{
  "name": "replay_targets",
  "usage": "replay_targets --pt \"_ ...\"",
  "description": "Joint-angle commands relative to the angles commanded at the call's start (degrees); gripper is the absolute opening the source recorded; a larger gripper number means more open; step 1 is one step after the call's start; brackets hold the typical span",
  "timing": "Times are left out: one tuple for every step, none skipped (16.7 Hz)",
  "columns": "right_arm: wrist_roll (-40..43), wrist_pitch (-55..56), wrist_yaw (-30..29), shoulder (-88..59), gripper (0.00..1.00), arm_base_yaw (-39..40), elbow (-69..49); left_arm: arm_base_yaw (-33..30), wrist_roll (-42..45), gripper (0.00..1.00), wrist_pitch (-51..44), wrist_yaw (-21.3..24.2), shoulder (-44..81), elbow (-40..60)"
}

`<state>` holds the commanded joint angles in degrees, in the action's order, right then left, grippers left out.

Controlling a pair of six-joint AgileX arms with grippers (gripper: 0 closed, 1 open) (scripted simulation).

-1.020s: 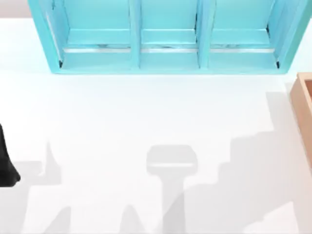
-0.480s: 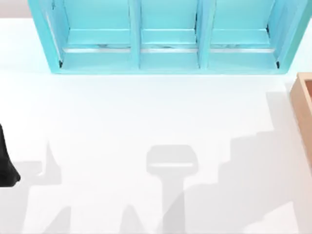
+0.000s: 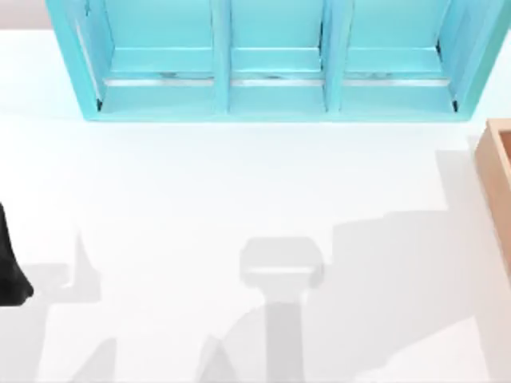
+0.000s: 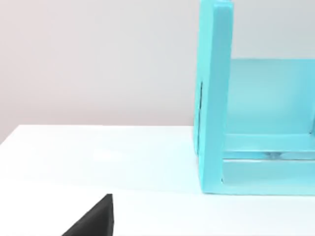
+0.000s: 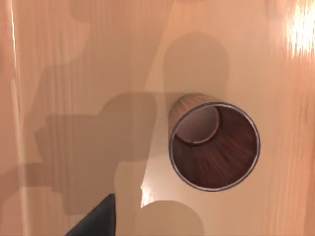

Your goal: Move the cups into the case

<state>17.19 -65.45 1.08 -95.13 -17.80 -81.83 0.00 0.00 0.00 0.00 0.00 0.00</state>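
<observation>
A reddish-brown ribbed cup (image 5: 212, 146) stands upright, mouth open, on a light wooden floor (image 5: 74, 73) in the right wrist view. My right gripper hovers above it, and one dark fingertip (image 5: 98, 220) pokes in beside the cup without touching it. The turquoise case (image 3: 271, 60) stands at the back of the table with three open compartments, all bare. Its side wall (image 4: 214, 98) is also in the left wrist view. My left arm (image 3: 9, 275) is parked at the table's left edge, one dark fingertip (image 4: 96, 221) in its own view. The olive-green cup is out of view.
A wooden box's wall (image 3: 497, 171) juts in at the right edge of the top view. The white table (image 3: 239, 183) stretches between it and the case, crossed by grey arm shadows in the front half.
The right arm's shadow on the table has spread leftward and changed shape. The left arm, the case and the wooden box stay where they were.
</observation>
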Motion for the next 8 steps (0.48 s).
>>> replay_targets --pt "0.02 -2.34 0.03 -0.09 1.0 -0.03 -2.38 0.0 0.0 1.0 0.0 0.0 0.0 0.0" --pt "0.05 -4.69 0.05 -0.18 1.0 -0.06 -4.71 0.0 0.0 1.0 0.0 0.0 0.0 0.0" --pt "0.06 -6.95 0.07 -0.25 1.0 -0.08 -6.91 0.0 0.0 1.0 0.0 0.0 0.0 0.0" --pt "0.08 -9.03 0.09 -0.3 1.0 -0.09 -8.9 0.0 0.0 1.0 0.0 0.0 0.0 0.0" --pt "0.09 -10.81 0.09 -0.31 1.0 -0.09 -10.61 0.0 0.0 1.0 0.0 0.0 0.0 0.0" --pt "0.1 -12.18 0.09 -0.31 1.0 -0.09 -11.93 0.0 0.0 1.0 0.0 0.0 0.0 0.0" --pt "0.1 -13.04 0.08 -0.3 1.0 -0.09 -12.78 0.0 0.0 1.0 0.0 0.0 0.0 0.0" --pt "0.1 -13.31 0.07 -0.3 1.0 -0.09 -13.06 0.0 0.0 1.0 0.0 0.0 0.0 0.0"
